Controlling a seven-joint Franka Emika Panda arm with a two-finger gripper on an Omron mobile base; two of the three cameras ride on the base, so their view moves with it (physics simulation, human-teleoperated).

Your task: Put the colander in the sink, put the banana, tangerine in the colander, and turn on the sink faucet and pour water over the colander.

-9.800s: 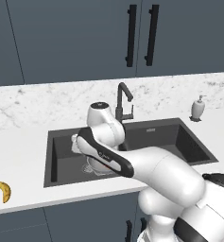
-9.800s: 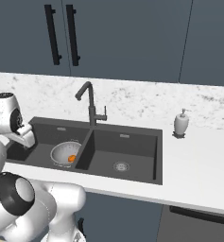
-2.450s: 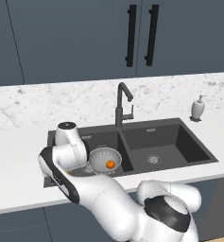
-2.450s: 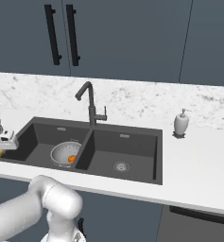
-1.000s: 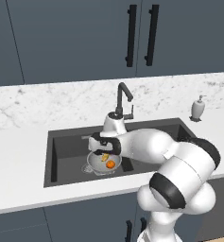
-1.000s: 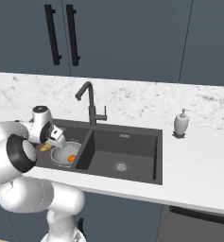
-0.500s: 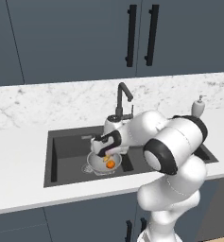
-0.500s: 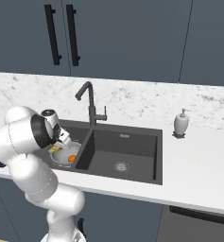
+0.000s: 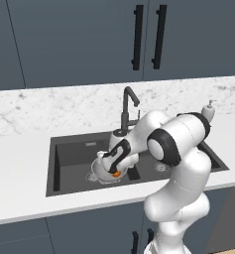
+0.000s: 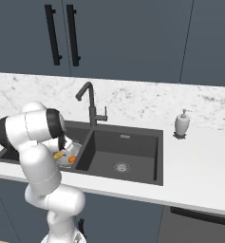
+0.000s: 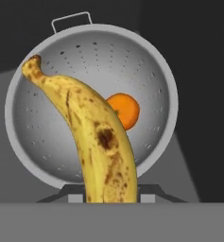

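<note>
You see one colander (image 11: 92, 61), one banana (image 11: 92, 142) and one tangerine (image 11: 125, 109). You also see one sink (image 9: 69, 158) with two basins, one faucet (image 9: 128, 106), one soap dispenser (image 10: 182, 124).

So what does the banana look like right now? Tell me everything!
The curved yellow banana is ripe, with lots of brown freckles, a darker brown blotch on its middle and a brownish tip. The robot's pincer is shut on its lower end, and it hangs right over the round pale grey metal colander with little holes in the dark sink. Behind it, a small round orange tangerine already sits in the bowl. I can't tell if the banana touches the colander.
</note>
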